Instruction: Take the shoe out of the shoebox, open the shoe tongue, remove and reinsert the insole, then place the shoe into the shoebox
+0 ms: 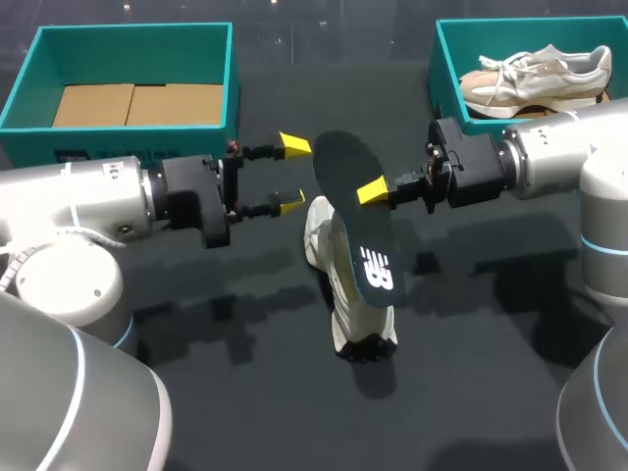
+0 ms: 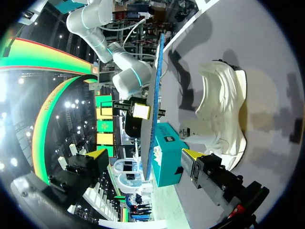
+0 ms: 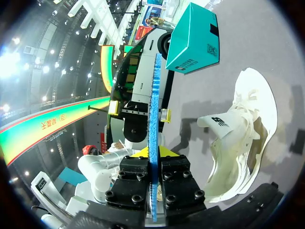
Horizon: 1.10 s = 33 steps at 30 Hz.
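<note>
Left of the shoe (image 1: 358,324), which lies on the table (image 1: 275,412), the left gripper (image 1: 292,175) hovers spread and empty. Above the shoe, the insole (image 1: 353,211) hangs pinched at one edge by the right gripper (image 1: 370,192) (a thin hold); it could swivel or slip, missing the shoe's opening on reinsertion.

Dark table (image 1: 196,392) — brown cardboard (image 1: 137,103) flat in the left teal box (image 1: 128,44), a beige sneaker (image 1: 535,78) in the right teal box (image 1: 510,34)

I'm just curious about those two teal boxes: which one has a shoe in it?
The box at the far right: a pale shoe lies in it. The far left box shows only bare cardboard.
</note>
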Available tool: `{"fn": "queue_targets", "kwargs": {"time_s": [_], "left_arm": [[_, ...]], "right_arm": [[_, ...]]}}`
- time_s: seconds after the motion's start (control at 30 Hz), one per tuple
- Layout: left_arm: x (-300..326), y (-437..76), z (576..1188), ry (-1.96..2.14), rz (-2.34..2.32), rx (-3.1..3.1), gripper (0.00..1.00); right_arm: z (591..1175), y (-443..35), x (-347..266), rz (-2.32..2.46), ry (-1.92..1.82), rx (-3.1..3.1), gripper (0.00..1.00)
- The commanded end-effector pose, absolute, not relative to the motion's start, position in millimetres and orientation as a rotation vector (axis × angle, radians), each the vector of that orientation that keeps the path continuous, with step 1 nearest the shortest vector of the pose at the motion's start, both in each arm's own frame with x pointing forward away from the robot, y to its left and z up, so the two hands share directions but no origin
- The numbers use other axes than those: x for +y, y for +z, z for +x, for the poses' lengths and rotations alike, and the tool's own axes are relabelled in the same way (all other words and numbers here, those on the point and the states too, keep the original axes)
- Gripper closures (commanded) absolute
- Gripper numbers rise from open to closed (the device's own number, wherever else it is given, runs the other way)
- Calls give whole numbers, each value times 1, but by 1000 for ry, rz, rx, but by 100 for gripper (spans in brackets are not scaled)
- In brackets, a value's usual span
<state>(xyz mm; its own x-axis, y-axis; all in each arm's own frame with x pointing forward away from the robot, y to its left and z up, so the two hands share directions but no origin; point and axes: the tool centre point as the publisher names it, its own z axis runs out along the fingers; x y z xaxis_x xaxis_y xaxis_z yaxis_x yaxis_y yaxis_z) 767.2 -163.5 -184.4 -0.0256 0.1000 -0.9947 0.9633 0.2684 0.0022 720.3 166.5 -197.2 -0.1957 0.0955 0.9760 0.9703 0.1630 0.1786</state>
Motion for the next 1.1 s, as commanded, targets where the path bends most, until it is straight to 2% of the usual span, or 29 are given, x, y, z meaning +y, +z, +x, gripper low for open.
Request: {"fn": "queue_targets", "kwargs": {"time_s": [0.03, 0.13, 0.17, 0.27, 0.33, 0.57, 0.87, 1.1], "left_arm": [[-179, -185, 771, -953, 1065, 1423, 0], [-184, -185, 770, -954, 1064, 1423, 0], [-186, -185, 769, -954, 1065, 1422, 6], [-192, -186, 766, -958, 1074, 1417, 51], [-196, -188, 766, -954, 1076, 1419, 58], [-208, -193, 768, -947, 1076, 1410, 66], [-219, -197, 768, -933, 1075, 1393, 71], [-223, -201, 768, -918, 1075, 1391, 80]], "right_arm": [[720, -197, 167, -1080, -1173, -1500, 100], [720, -197, 167, -1080, -1173, -1500, 100], [720, -197, 167, -1080, -1173, -1500, 100], [719, -198, 167, -1081, -1177, -1498, 100], [719, -199, 168, -1082, -1181, -1495, 100], [719, -200, 169, -1080, -1193, -1486, 100], [719, -201, 174, -1072, -1197, -1472, 100], [719, -201, 174, -1076, -1199, -1461, 100]]}}
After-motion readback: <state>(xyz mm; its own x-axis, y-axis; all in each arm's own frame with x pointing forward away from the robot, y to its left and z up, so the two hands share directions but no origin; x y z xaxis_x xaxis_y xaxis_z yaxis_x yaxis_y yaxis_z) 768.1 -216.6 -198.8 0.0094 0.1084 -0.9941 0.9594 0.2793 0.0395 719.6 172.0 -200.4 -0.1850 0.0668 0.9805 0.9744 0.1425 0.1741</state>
